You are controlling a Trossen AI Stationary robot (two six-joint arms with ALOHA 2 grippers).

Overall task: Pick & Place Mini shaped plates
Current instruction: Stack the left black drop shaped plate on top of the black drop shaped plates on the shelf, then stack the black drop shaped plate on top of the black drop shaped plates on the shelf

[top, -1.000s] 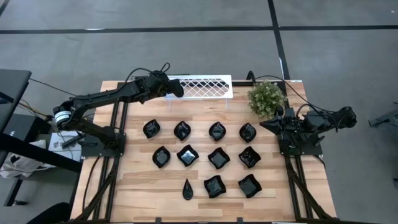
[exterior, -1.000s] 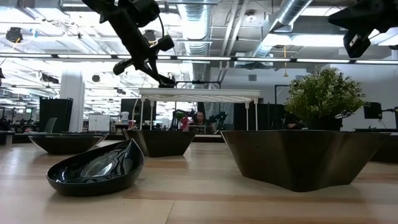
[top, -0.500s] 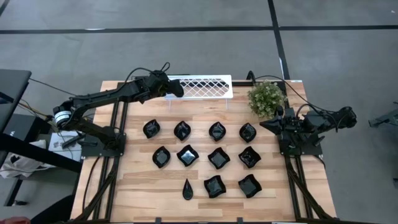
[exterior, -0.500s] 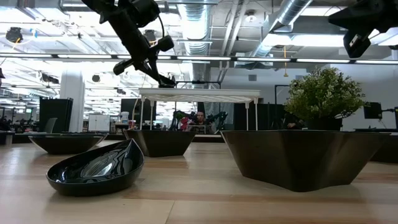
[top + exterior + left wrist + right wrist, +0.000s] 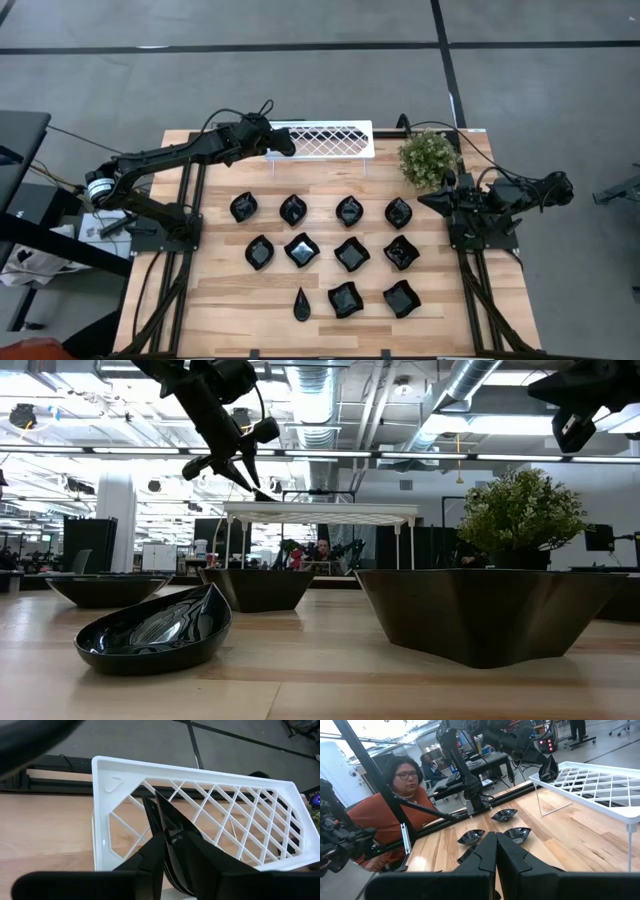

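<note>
over rack (image 5: 322, 139), left claw (image 5: 283, 142) w/ plate (image 5: 172, 835)

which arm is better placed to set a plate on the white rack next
Left: its gripper hangs at the white rack's left end, shut on a black plate. The right gripper waits shut beside the plant, holding nothing.

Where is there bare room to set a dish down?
The white lattice rack top is bare beyond the left gripper. Bare wood lies left of the black teardrop dish. The other glossy black dishes crowd the wooden table's middle.
</note>
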